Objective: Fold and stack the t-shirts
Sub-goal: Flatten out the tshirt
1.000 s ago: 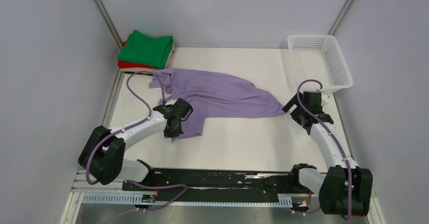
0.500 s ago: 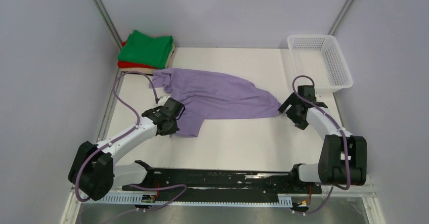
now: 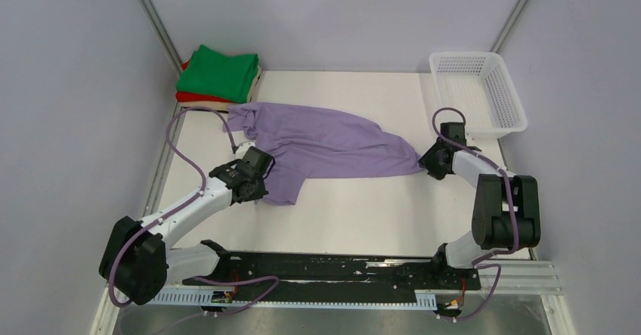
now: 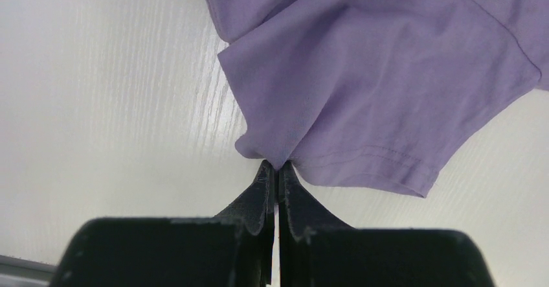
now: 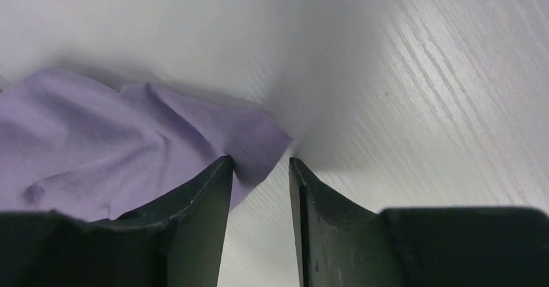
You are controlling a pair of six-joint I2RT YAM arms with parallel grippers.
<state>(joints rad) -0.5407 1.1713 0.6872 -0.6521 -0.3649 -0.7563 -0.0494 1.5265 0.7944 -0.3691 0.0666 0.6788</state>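
A large lavender t-shirt point(image 3: 325, 147) lies crumpled across the middle of the table. My left gripper point(image 3: 255, 192) is shut on its near-left hem corner point(image 4: 278, 157), with the cloth fanning out above the pinched fingertips. My right gripper point(image 3: 425, 162) is at the shirt's pointed right end. In the right wrist view the jaws point(image 5: 260, 164) stand partly apart. The shirt's tip point(image 5: 256, 141) lies between them, against the left finger and clear of the right one. A folded green t-shirt point(image 3: 221, 70) tops a stack at the back left, over a red one point(image 3: 198, 97) and a beige one point(image 3: 259, 76).
A white mesh basket point(image 3: 505, 99) stands at the back right, just beyond the right arm. Grey walls close in both sides. The bare white table point(image 3: 363, 203) stretches in front of the shirt toward the arm bases.
The right gripper has moved left onto the shirt's right tip and its jaws have narrowed. The left gripper has risen slightly with the hem corner in it.
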